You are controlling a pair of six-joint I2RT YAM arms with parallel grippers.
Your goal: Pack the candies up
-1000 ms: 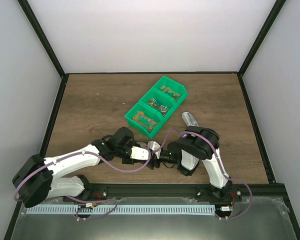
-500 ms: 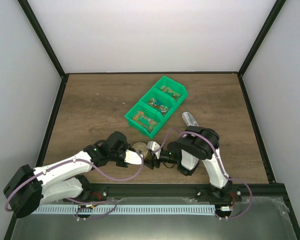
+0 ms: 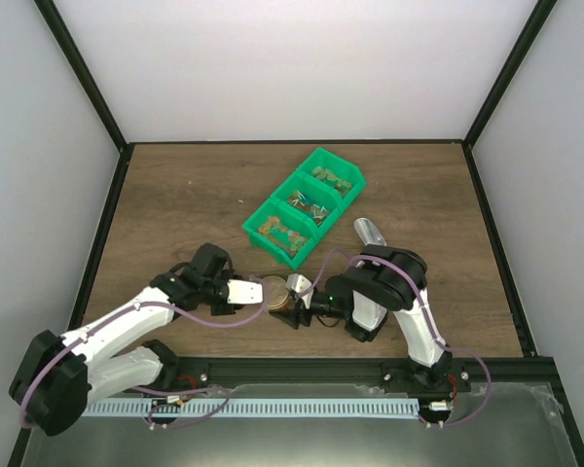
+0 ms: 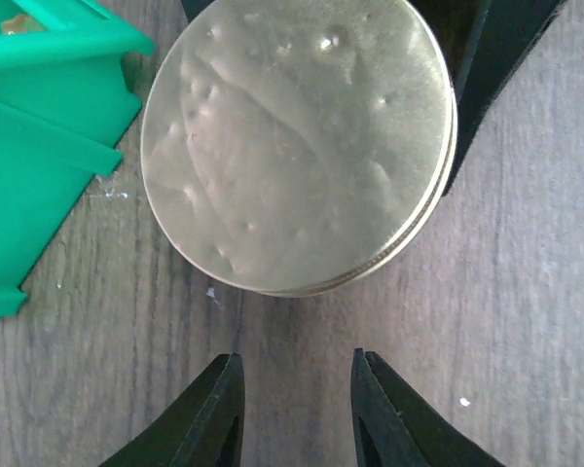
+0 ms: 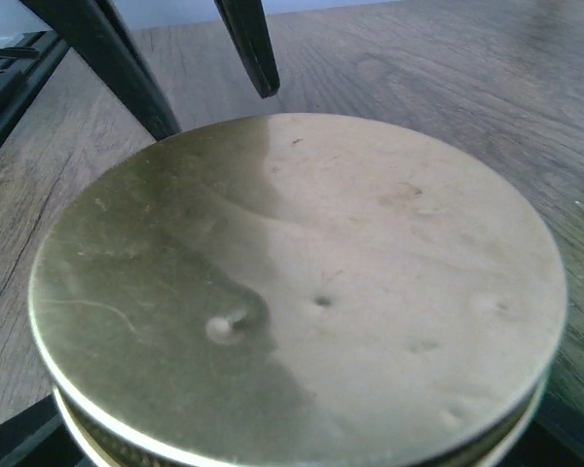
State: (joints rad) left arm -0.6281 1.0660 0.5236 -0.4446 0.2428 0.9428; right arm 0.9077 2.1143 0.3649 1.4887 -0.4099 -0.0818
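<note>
Candies, tiny mixed-colour sweets, lie in all three pockets of the green plastic three-compartment bin at the upper centre of the overhead view. Below the bin, at centre frame, the round gold metal tin stands lid-on, clamped at its sides by your right gripper, whose black fingers show at the bottom corners of the right wrist view. Your left gripper holds nothing: its fingers stand slightly parted over the brown wooden table at the bottom of the left wrist view. The tin lies straight ahead of them, filling the top of that view, close but not touching. Being round it has no long axis, and its lid is much wider than the gap between those fingers, so you'd likely need to spread them before taking the lid. The left arm is the free one. A second ago the left gripper covered the tin; now it has backed off towards the left of the frame and the lid shows whole. The silver metal scoop lies right of the bin, untouched
</note>
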